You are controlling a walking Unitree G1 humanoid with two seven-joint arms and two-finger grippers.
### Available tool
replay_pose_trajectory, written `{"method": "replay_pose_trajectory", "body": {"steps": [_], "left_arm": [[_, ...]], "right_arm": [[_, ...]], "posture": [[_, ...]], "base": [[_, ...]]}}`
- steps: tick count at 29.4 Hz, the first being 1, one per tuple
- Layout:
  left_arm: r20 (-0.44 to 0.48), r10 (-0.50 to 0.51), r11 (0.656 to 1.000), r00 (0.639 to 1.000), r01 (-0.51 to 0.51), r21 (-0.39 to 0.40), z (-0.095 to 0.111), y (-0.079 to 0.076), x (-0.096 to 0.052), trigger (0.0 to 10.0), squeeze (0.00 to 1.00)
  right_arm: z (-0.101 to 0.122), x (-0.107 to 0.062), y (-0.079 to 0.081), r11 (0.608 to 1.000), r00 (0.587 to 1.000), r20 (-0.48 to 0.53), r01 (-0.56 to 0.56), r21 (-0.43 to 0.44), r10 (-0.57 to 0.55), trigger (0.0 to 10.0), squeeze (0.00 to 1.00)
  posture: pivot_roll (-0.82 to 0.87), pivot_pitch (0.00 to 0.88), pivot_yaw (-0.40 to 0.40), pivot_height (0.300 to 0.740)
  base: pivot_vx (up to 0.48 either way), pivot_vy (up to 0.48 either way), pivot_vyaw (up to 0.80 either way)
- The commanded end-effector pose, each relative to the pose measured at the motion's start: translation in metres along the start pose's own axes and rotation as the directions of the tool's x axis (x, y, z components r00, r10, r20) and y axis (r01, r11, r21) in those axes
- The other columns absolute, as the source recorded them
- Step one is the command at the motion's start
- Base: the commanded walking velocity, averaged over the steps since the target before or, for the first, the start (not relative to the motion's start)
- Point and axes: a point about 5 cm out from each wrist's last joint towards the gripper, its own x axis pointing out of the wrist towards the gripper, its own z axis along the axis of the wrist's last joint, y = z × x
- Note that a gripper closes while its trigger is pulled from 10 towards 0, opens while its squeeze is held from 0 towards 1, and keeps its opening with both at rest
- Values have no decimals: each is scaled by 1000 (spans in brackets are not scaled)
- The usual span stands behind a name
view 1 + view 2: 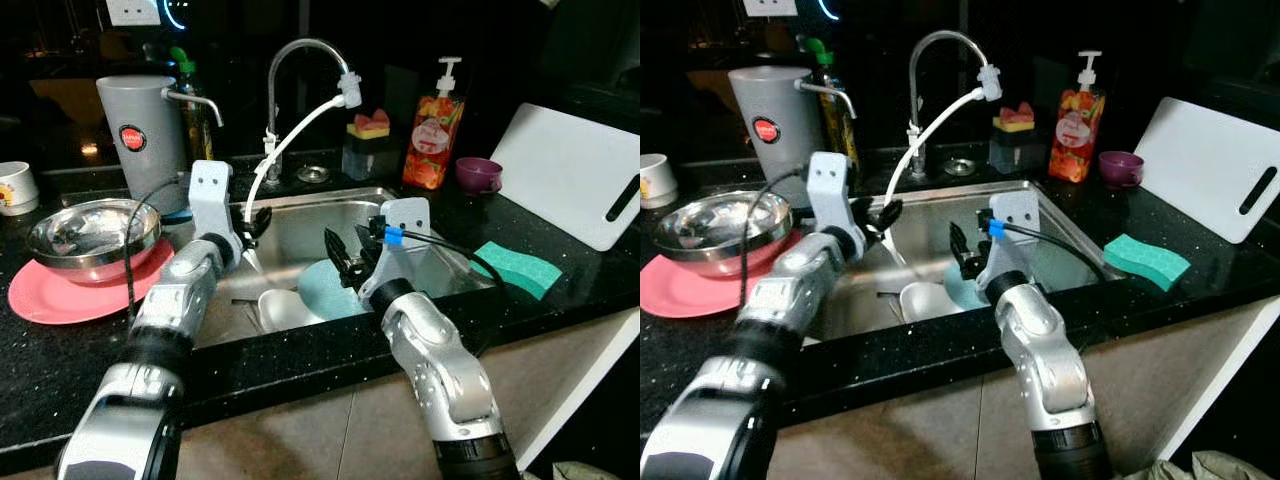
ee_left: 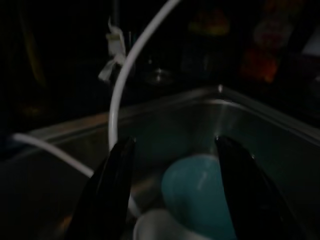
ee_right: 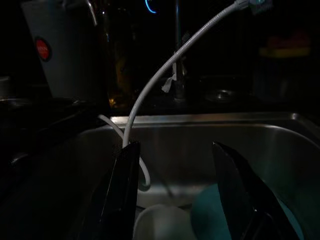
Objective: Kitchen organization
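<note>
Stainless steel sink basin (image 1: 300, 228) set in a speckled black stone bench (image 1: 60, 350); inside it lie a round teal plate (image 1: 325, 290) and, just left of it and touching, a small white glossy bowl (image 1: 280, 308). Left gripper (image 1: 256, 222) hangs over the sink's far-left part, jaws apart, nothing between them, beside a thin white flexible hose (image 1: 290, 140) that curves down from the spout of the arched chrome tap (image 1: 300, 60). Right gripper (image 1: 343, 262) sits lower, over the teal plate, jaws also apart and holding nothing; blue tape and a black cable on its white bracket. In the wrist views both pairs of black fingers (image 2: 112, 185) frame the teal plate and white bowl below, dim and shadowed. On the bench left: shiny round steel bowl (image 1: 92, 235) resting on a flat pink plate (image 1: 50, 295), tall grey plastic jug with red round label (image 1: 140, 130) behind, white mug (image 1: 15, 187) at far left edge. Far side: orange soap pump bottle (image 1: 434, 130), clear holder with a red-yellow sponge (image 1: 368, 135), small purple cup (image 1: 478, 174). Right: white rectangular cutting board with slot handle (image 1: 575, 185), leaning, and a green textured rectangular sponge (image 1: 518, 268) flat near the sink's right rim.
</note>
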Motion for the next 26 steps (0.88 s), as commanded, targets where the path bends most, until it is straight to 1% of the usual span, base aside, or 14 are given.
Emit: {"method": "replay_pose_trajectory", "body": {"steps": [1, 2, 3, 4, 5, 6, 7, 8, 9, 18, 21, 23, 24, 26], "left_arm": [[-22, -6, 999, 1000, 7, 39, 1, -2, -7, 10000, 0], [-22, -6, 999, 1000, 7, 39, 1, -2, -7, 10000, 0], [-38, -16, 998, 999, 18, 57, 1, -3, -12, 10000, 0], [-38, -16, 998, 999, 18, 57, 1, -3, -12, 10000, 0], [-69, -30, 998, 997, 34, 61, -1, -3, -18, 10000, 0], [-69, -30, 998, 997, 34, 61, -1, -3, -18, 10000, 0], [-141, -79, 993, 987, 90, 75, -7, -1, -33, 10000, 0], [-141, -79, 993, 987, 90, 75, -7, -1, -33, 10000, 0], [-167, -101, 991, 981, 115, 75, -8, 0, -40, 10000, 0], [-206, -170, 974, 964, 196, 116, 6, 8, -59, 10000, 0], [-233, -199, 953, 952, 243, 180, 11, 14, -67, 10000, 0], [-254, -217, 920, 942, 285, 271, 18, 24, -75, 10000, 0], [-269, -226, 895, 936, 309, 322, 23, 32, -78, 10000, 0], [-274, -228, 889, 934, 314, 334, 24, 34, -79, 10000, 0]], "right_arm": [[-2, -4, -2, 1000, 1000, -7, 23, 17, -23, 10000, 0], [-2, -4, -2, 1000, 1000, -7, 23, 17, -23, 10000, 0], [-3, -5, -4, 999, 999, -10, 34, 20, -34, 10000, 0], [-3, -5, -4, 999, 999, -10, 34, 20, -34, 10000, 0], [-4, -7, -6, 999, 999, -12, 46, 21, -46, 10000, 0], [-4, -7, -6, 999, 999, -12, 46, 21, -46, 10000, 0], [-4, -10, -12, 998, 998, -12, 66, 16, -66, 10000, 0], [-4, -10, -12, 998, 998, -12, 66, 16, -66, 10000, 0], [-3, -11, -15, 997, 997, -11, 73, 12, -73, 10000, 0], [-2, -14, -21, 997, 997, -13, 80, -17, -80, 10000, 0], [-2, -16, -22, 996, 996, -14, 89, -17, -89, 10000, 0], [-2, -18, -24, 995, 995, -15, 96, -20, -96, 10000, 0], [-1, -19, -27, 995, 995, -15, 102, -23, -102, 10000, 0], [-1, -19, -28, 994, 994, -15, 104, -24, -105, 10000, 0]], "posture": [[42, 93, -29, 740], [42, 93, -29, 740], [46, 93, -31, 740], [46, 93, -31, 740], [49, 91, -33, 740], [49, 91, -33, 740], [49, 89, -36, 740], [49, 89, -36, 740], [52, 90, -35, 740], [62, 86, -26, 740], [64, 87, -25, 740], [66, 87, -24, 740], [69, 87, -23, 740], [69, 87, -23, 740]], "base": [[0, 0, 0], [0, 0, 0], [0, 0, 0], [0, 0, 0], [0, 0, 0], [0, 0, 0], [0, 0, 0], [0, 0, 0], [0, 0, 0], [0, 0, 0], [0, 0, 0], [0, 0, 0], [0, 0, 0], [0, 0, 0]]}}
